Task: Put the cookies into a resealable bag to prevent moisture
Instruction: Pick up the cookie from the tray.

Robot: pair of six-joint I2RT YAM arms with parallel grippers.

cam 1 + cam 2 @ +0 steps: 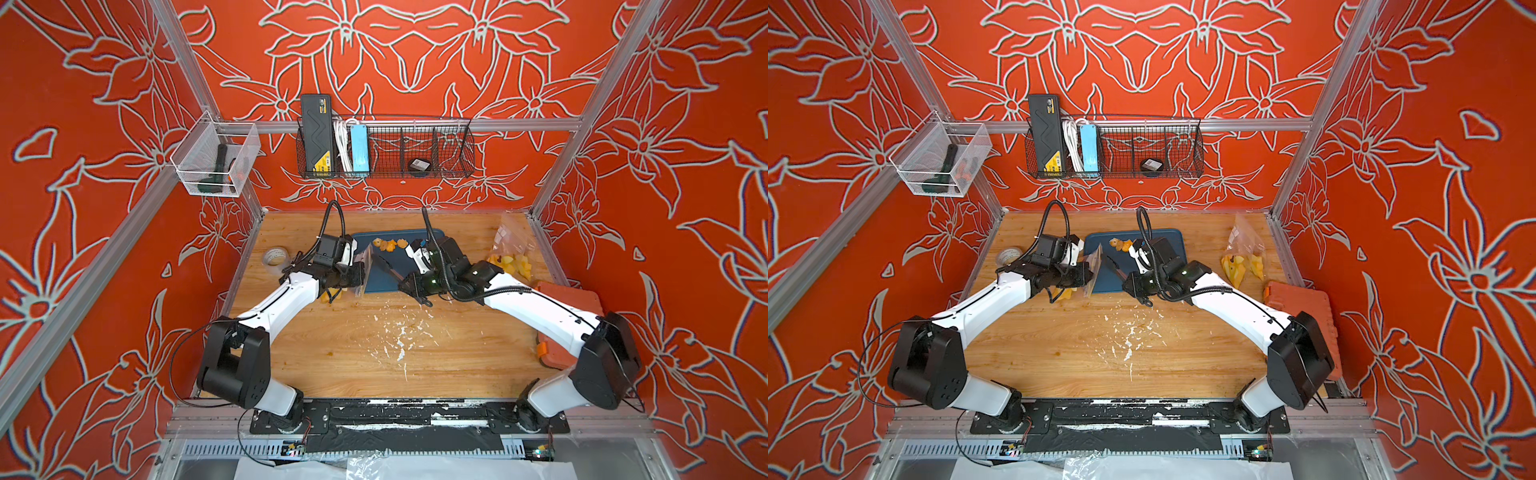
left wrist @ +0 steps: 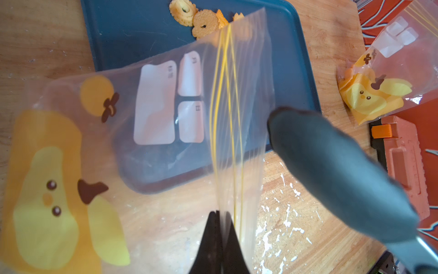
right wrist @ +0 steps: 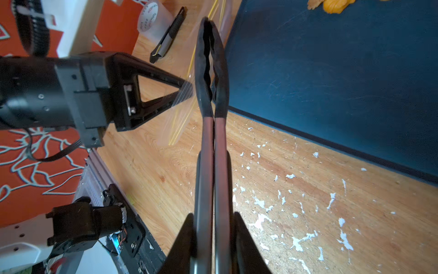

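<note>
Cookies (image 3: 334, 4) cut off at R wrist view edge; tongs (image 2: 331, 170) blurred close-up.

Tray (image 1: 376, 284) sits far centre on the tabletop (image 1: 374, 353). Cookies (image 1: 390, 244) lie on the tray, along its far edge. Resealable bag (image 2: 166, 151) hangs at the tray's left edge, pinched in the left pincer (image 2: 221, 215). Tongs (image 3: 211, 95) are gripped by the right pincer (image 3: 213, 220), over the tray's near part, tips close to the bag. Tape roll (image 1: 276, 257) far left. Loose bags (image 1: 509, 257) far right; tool case (image 1: 569, 303) nearer, along the right edge.
</note>
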